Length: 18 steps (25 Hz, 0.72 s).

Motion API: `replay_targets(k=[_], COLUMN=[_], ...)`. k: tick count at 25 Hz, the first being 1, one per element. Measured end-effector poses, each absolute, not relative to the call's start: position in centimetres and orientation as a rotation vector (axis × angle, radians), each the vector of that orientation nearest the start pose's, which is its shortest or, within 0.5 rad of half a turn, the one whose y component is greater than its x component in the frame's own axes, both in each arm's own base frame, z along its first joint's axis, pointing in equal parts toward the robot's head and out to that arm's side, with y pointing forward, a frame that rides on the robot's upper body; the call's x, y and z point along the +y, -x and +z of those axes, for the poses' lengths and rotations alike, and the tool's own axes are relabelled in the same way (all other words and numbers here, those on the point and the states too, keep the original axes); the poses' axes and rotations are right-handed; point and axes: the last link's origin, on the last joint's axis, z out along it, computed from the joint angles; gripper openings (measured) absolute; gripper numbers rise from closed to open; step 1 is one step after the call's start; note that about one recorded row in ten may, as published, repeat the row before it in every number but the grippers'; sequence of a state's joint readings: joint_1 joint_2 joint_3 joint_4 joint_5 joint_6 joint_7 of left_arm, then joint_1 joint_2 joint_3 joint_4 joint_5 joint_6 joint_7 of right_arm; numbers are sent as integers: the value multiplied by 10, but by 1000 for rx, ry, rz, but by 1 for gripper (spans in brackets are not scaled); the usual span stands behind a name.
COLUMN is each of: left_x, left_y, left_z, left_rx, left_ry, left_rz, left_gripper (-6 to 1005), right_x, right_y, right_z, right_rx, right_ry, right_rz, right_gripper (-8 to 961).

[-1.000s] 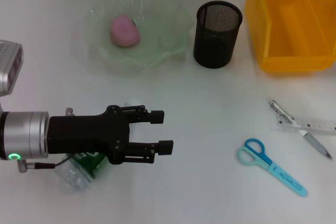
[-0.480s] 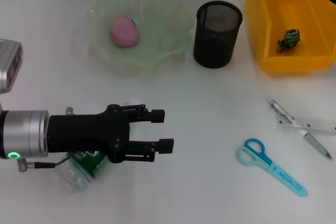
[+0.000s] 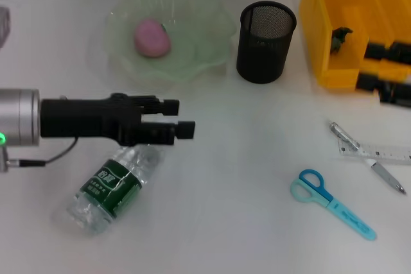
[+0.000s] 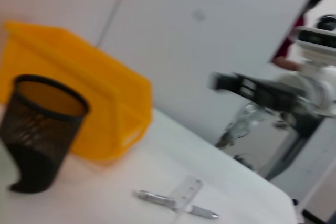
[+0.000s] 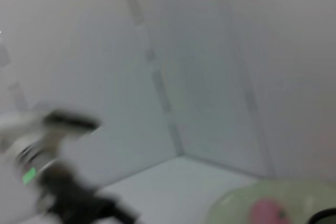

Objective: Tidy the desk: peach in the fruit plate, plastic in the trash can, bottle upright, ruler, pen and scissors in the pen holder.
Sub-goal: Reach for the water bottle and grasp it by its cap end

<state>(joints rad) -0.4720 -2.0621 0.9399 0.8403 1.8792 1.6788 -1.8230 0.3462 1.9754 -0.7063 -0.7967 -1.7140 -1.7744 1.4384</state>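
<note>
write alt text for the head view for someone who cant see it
The left pincer hovers open over a white desk, just above a plastic bottle lying on its side. A peach sits in a green fruit plate beside a black mesh pen holder. The right pincer is at a yellow bin; scissors, pen and ruler lie loose.

White desk (image 3: 244, 158) against a pale panelled wall (image 5: 173, 51).

White desk (image 3: 244, 133), objects on surface. Pale panelled wall (image 4: 220, 35) behind. Blurred dark-red shape (image 4: 294, 45) at wall edge, possibly person.
</note>
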Motion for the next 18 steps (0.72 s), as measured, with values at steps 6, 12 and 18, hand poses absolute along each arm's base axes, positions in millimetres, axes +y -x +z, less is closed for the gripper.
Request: replay_targets(k=[6,12,18], left_x=[336,362,370], left_y=[202,169,160], left_z=[28,21,-9], left_rx=[-1120,-1130,-1066], left_ry=[2801,2628,2524], left_rz=[-328,95,378], left_gripper=[784,784,784], right_x=[271,263,264], right_y=[-290,-293,-294], right_z=[57,38,29], right_rx=[443,426,424], right_ry=[2718,2777,2773], right_rz=[852,817,821], right_gripper=[696,694,692])
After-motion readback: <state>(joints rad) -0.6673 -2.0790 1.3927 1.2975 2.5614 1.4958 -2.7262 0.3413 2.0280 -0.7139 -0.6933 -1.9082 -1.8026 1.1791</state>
